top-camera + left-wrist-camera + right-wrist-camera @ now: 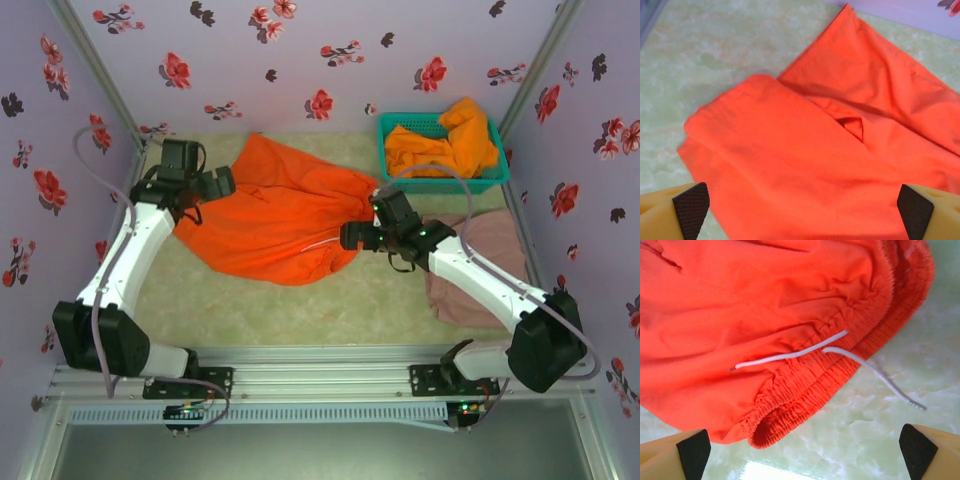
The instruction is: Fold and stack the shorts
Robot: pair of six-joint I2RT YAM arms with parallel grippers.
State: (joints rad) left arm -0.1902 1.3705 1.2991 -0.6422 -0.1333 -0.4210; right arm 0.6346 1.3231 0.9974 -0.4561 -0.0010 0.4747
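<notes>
Centrally, orange shorts (270,225) spread, bare table (300,310) along near edge

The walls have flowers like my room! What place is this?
Probably a robot practice booth, not a bedroom: flowered panels box in a table, left arm and right arm bolt to a metal rail, orange shorts lie spread.

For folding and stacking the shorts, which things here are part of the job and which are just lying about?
Part of the job: spread-out orange shorts; crumpled orange shorts in the teal basket; pink-beige shorts.
Just lying about: the teal basket itself.
</notes>
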